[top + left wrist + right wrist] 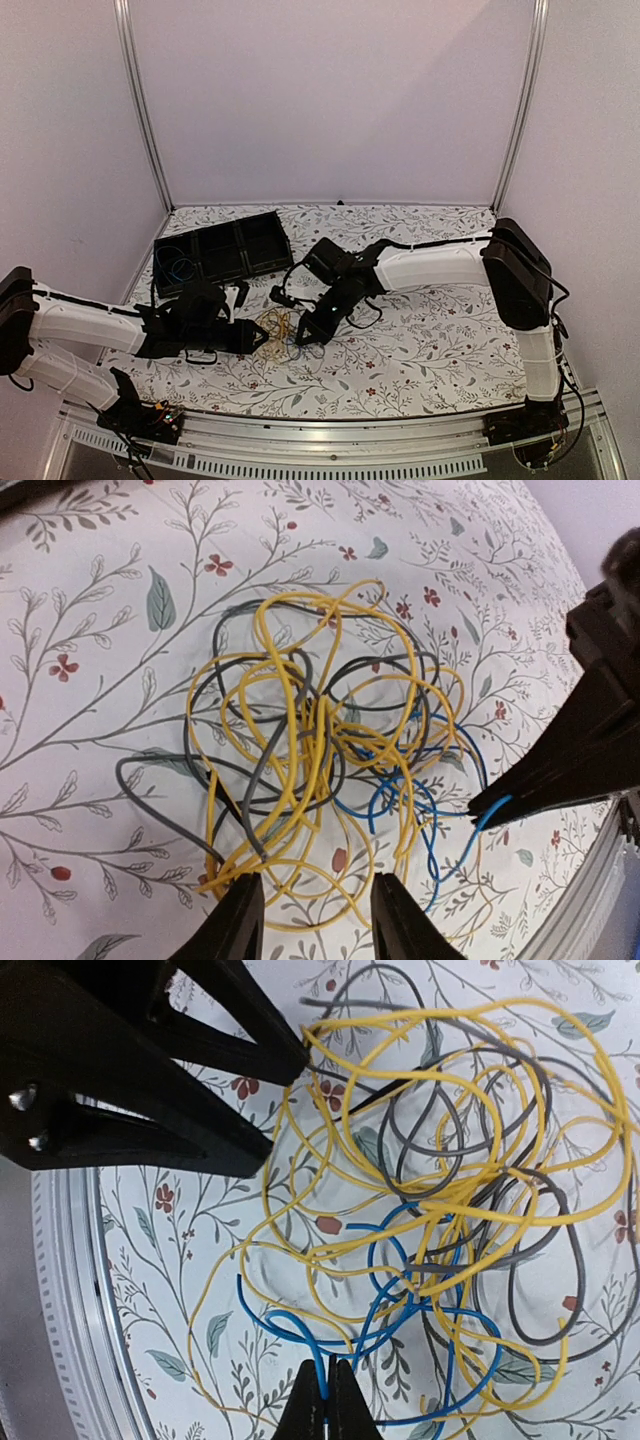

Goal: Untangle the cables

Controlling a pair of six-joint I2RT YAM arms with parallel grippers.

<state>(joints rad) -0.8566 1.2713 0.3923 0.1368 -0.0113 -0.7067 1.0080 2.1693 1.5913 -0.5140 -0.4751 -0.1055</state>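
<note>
The cables [279, 325] lie in one knot of yellow, grey and blue wires on the flowered table, between my two grippers. In the right wrist view my right gripper [326, 1378] is shut on a loop of the blue cable [300, 1325] at the knot's near edge. It shows from the left wrist too, as a black tip [482, 806] pinching the blue cable [400, 795]. My left gripper [312, 920] stands open at the other side, low over the outer loops of the yellow cable [300, 730]. The grey cable [160, 780] trails off to the left.
A black tray [268, 228] with compartments stands at the back left, and a blue wire [178, 266] lies in its left compartment. The table's metal front rail [60, 1290] runs close beside the knot. Pale walls close off the back and both sides.
</note>
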